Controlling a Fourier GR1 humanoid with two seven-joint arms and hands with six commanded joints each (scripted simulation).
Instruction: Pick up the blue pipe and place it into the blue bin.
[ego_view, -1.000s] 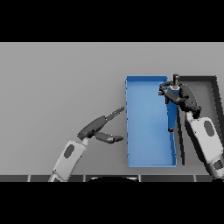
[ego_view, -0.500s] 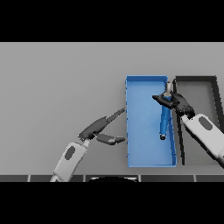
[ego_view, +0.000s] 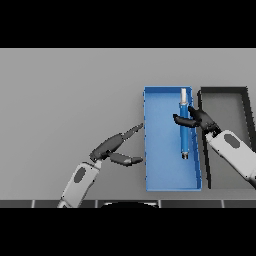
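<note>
now the right robot hand (ego_view: 196, 119) pinches the blue pipe (ego_view: 184, 131) over the blue bin (ego_view: 160, 175), the left robot hand (ego_view: 114, 148) spread loosely beside it.

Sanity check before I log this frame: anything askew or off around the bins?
Nothing stands out. The blue pipe lies lengthwise over the right part of the blue bin, with the right hand at its middle. The black bin sits square beside it. The left hand is over the table, left of the bin.
</note>
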